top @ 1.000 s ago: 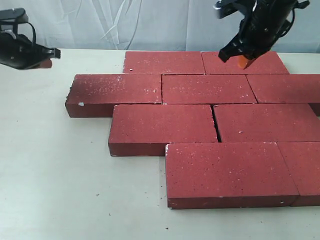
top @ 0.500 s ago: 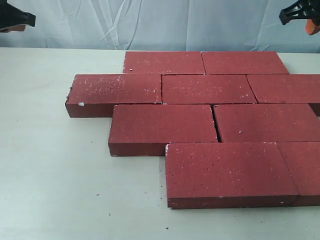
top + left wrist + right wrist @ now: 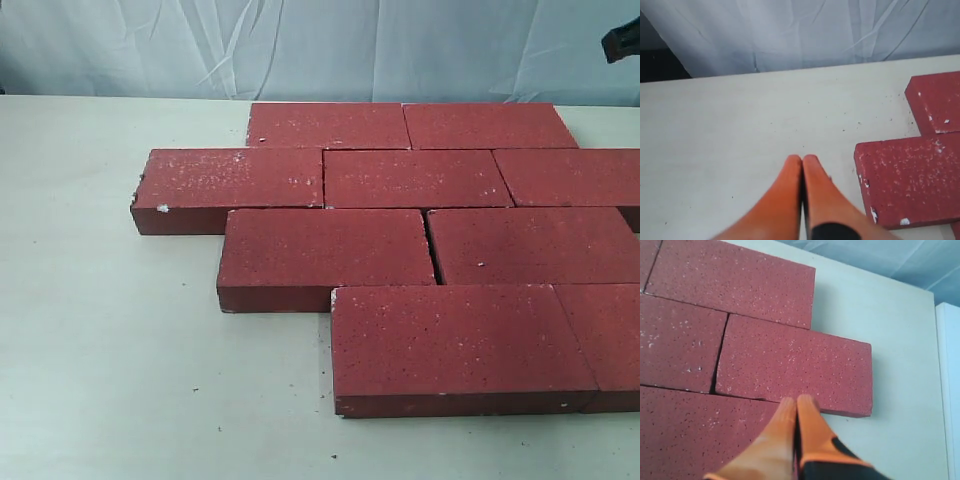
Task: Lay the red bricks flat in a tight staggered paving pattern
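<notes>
Interlocking rough, white-flecked rectangular red bricks (image 3: pixel 325 247)

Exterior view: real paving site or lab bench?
Likely an indoor lab bench, not a site: the red bricks lie on a plain pale tabletop, and a creased white sheet hangs as a backdrop behind.

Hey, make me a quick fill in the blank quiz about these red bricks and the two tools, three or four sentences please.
The bricks lie flat in ____ staggered rows.
The back row holds ____ bricks.
The left tool is ____, its fingers pressed together.
The fingers of the right tool are ____ in colour.
Missing words: four; two; shut; orange.
</notes>
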### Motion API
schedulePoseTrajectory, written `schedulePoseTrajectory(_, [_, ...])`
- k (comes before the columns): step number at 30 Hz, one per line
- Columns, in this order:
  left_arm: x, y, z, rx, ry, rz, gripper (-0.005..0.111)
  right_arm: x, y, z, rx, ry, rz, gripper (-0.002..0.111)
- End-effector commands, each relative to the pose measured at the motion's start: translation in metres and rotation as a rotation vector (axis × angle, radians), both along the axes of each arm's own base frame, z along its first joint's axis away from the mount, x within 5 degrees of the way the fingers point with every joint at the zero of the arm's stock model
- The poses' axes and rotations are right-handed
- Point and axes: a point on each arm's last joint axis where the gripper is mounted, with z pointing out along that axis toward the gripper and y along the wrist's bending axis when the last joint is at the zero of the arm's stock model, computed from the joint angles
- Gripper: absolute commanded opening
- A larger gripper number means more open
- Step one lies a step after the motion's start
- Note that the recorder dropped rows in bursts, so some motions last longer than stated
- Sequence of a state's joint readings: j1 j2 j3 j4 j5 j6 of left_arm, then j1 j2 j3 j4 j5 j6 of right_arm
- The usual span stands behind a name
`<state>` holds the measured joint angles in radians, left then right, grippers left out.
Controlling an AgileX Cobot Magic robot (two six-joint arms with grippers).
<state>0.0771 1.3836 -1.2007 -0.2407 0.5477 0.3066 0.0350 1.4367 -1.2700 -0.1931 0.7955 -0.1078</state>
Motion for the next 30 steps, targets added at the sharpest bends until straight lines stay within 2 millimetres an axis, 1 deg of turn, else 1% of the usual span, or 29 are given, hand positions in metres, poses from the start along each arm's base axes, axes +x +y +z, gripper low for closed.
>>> schedulePoseTrajectory(1, [-0.022, -0.003, 0.009, -0.048, -0.076, 0.022, 0.000, -0.026, -0.001, 0.006, 0.013, -0.119, 0.012, -0.001])
schedulePoseTrajectory(6, [-0.048, -0.006, 0.007, -0.079, -0.093, 0.027, 0.000, -0.051, 0.001, 0.002, 0.034, -0.205, 0.027, -0.001])
schedulePoseTrajectory(11, [-0.074, -0.007, 0.006, -0.085, -0.174, 0.050, 0.000, -0.075, 0.001, -0.002, 0.055, -0.244, 0.030, -0.001])
schedulePoseTrajectory(13, [-0.086, -0.007, 0.005, -0.087, -0.198, 0.055, 0.000, -0.084, 0.001, -0.002, 0.059, -0.261, 0.031, -0.001])
schedulePoseTrajectory(19, [-0.121, -0.008, 0.010, -0.082, -0.312, 0.069, 0.000, -0.117, 0.003, 0.005, 0.092, -0.393, 0.039, -0.001])
schedulePoseTrajectory(22, [-0.134, -0.009, 0.008, -0.079, -0.349, 0.074, 0.000, -0.133, 0.002, 0.009, 0.096, -0.461, 0.045, -0.001])
schedulePoseTrajectory(24, [-0.141, -0.009, 0.004, -0.082, -0.356, 0.077, 0.000, -0.141, 0.002, 0.011, 0.097, -0.500, 0.050, -0.001])
schedulePoseTrajectory(30, [-0.159, -0.010, -0.007, -0.094, -0.375, 0.084, 0.000, -0.157, 0.003, 0.007, 0.111, -0.561, 0.054, -0.001])
